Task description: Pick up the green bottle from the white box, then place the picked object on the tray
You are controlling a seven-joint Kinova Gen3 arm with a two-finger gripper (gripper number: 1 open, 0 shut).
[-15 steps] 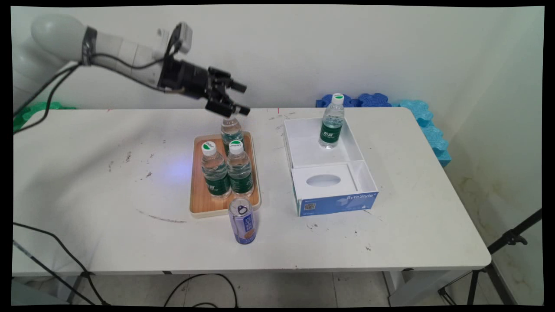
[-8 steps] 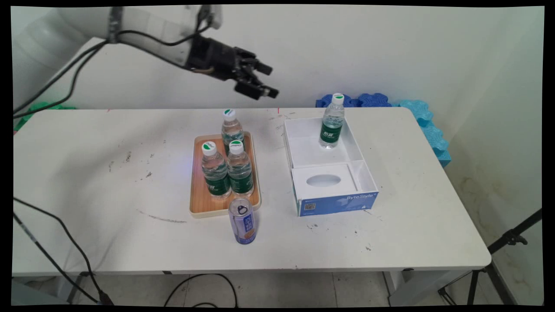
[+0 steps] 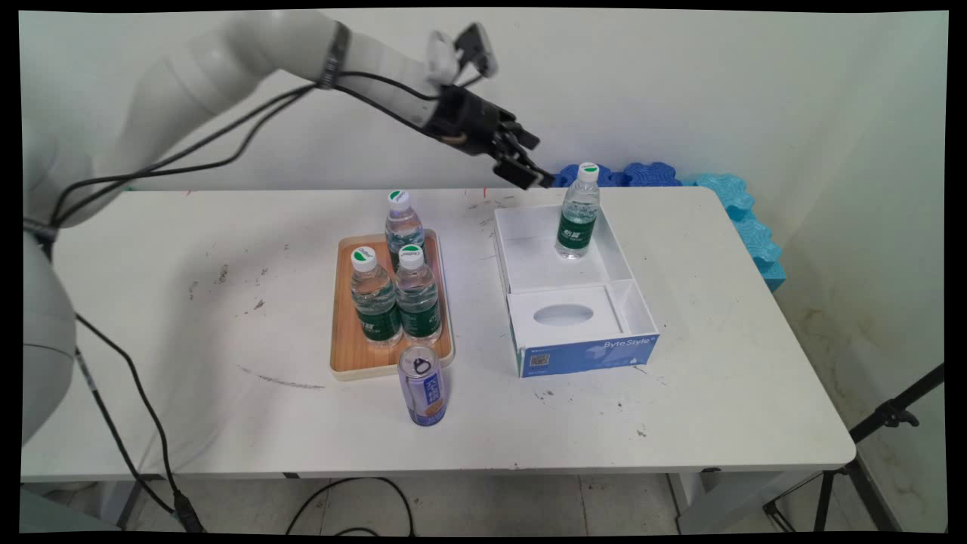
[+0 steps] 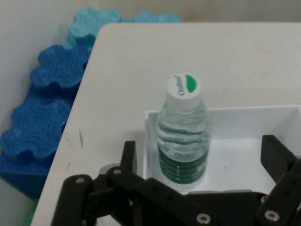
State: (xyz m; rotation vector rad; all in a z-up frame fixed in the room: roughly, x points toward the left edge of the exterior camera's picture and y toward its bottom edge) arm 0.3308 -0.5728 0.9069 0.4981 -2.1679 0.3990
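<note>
Gripper (image 4: 200, 176) spread, empty, hovering at 10 o'clock of bottle (image 3: 578, 213) in white box (image 3: 627, 291). Risk: finger clipping cap, toppling bottle.

The main view looks down across the tabletop (image 3: 680, 423) toward the wall. The hand view looks along the gripper (image 4: 202, 165), close above the boxed bottle (image 4: 182, 136), which both views share (image 3: 578, 215).

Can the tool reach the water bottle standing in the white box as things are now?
Probably yes: the open tool hangs just above the bottle, which stands alone in the box's far compartment, nothing between.
</note>
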